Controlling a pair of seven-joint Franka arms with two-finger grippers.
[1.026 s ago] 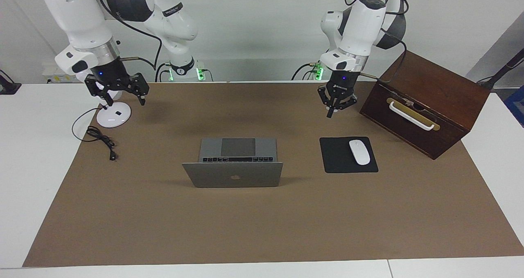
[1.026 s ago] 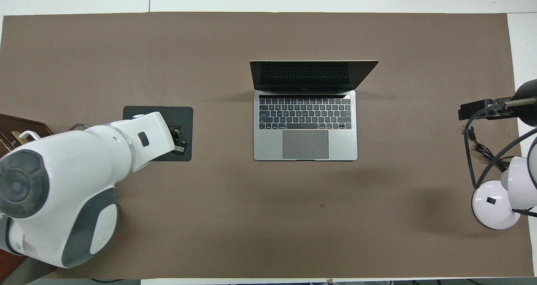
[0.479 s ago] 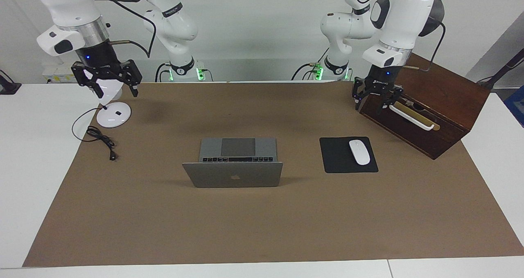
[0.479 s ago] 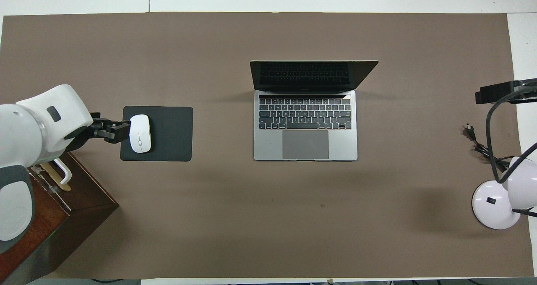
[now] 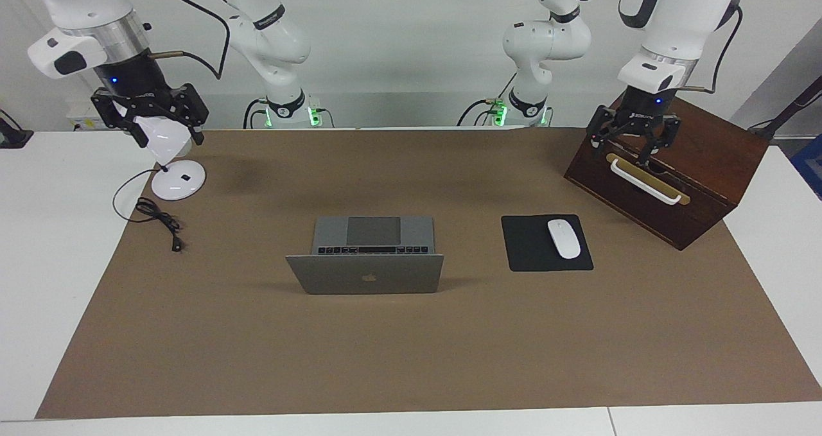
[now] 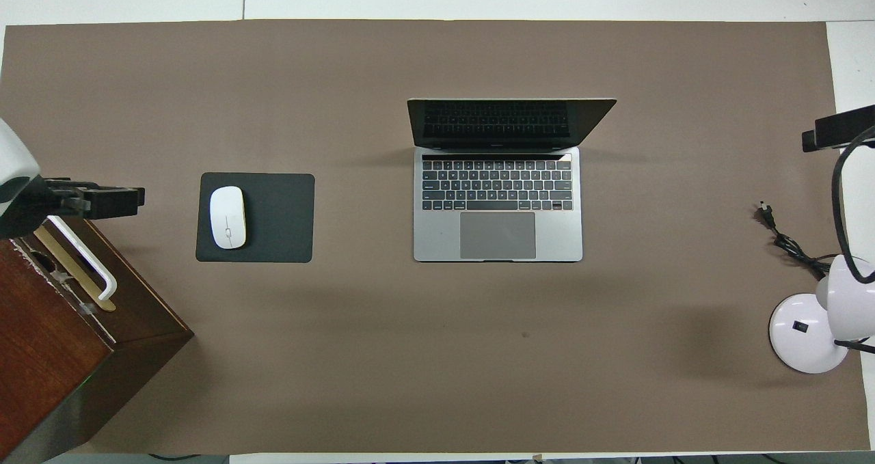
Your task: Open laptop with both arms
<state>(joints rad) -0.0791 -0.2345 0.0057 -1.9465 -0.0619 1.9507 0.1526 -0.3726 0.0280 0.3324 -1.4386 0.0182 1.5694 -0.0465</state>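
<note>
The silver-grey laptop (image 5: 365,274) stands open in the middle of the brown mat, its lid upright with the apple logo toward the facing camera. Its dark keyboard and trackpad show in the overhead view (image 6: 497,204). My left gripper (image 5: 632,155) hangs open and empty over the wooden box at the left arm's end of the table. My right gripper (image 5: 166,134) hangs open and empty over the white lamp at the right arm's end. Both grippers are well apart from the laptop.
A black mouse pad (image 5: 530,256) with a white mouse (image 5: 564,238) lies beside the laptop toward the left arm's end. A dark wooden box (image 5: 700,147) has a white handle. A white desk lamp (image 5: 178,179) and its black cable (image 5: 157,218) are at the right arm's end.
Both arms rose and swung outward. The left gripper went from near the mouse pad to over the box and opened. The right gripper moved over the lamp. The laptop stayed as it was.
</note>
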